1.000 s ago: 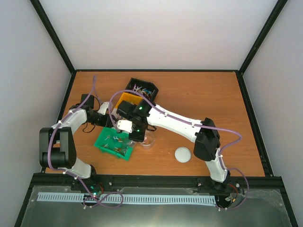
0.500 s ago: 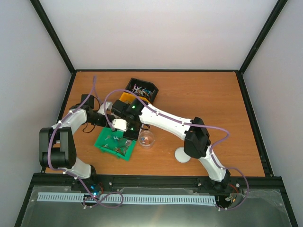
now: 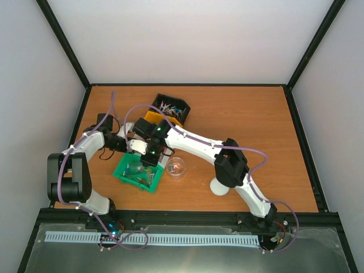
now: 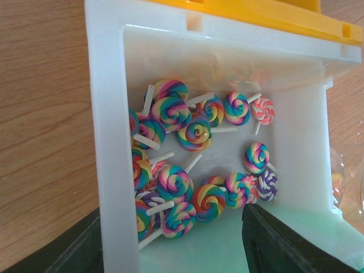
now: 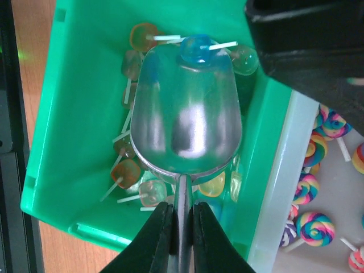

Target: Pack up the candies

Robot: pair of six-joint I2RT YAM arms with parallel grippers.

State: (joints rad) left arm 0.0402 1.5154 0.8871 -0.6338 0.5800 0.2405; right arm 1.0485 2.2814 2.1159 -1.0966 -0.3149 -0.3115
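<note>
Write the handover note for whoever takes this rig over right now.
Right pincer: shut on the handle of the scoop, which sits over the candies in the green bin. Its bowl looks empty, with a blue candy at its tip.
Left pincer: open at the near end of the white bin; contact unclear.
Swirled lollipops fill the white bin; more sweets are in the black bin.
Done: the jar seems to hold a few pieces.
Left: scoop more candies and fill the jar.
</note>
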